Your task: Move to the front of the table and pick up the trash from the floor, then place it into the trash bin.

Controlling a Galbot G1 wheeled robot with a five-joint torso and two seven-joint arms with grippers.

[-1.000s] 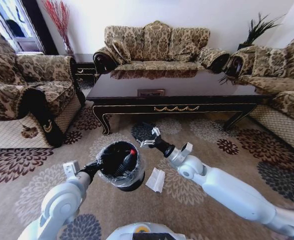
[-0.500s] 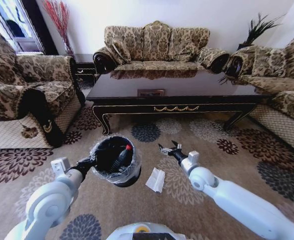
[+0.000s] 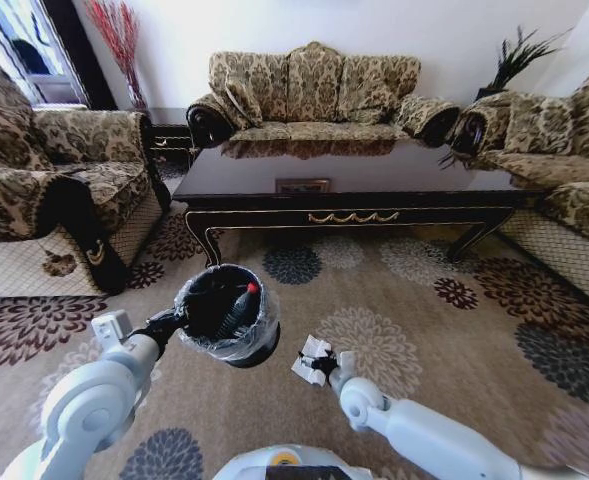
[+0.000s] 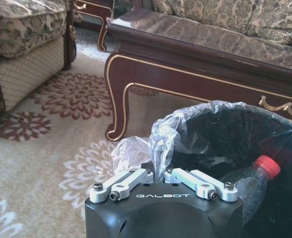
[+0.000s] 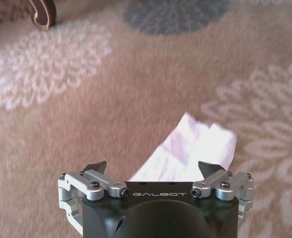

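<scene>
One bin held up, one napkin lying on the carpet, two grippers at work.

The left gripper (image 4: 158, 174) is pinching the rim of the single black trash bin (image 3: 226, 312), its fingers closed on the clear bag liner, holding the bin above the carpet (image 3: 444, 330) in front of the one dark table (image 3: 344, 180). One plastic bottle with a red cap (image 4: 252, 181) is leaning inside the bin. The right gripper (image 5: 155, 168) is hovering just above the one folded white napkin (image 5: 195, 148), its jaws spread wide with nothing between them. "GALBOT" is reading in white letters on both gripper bodies. Three patterned sofas (image 3: 314, 90) are standing around the table.
</scene>
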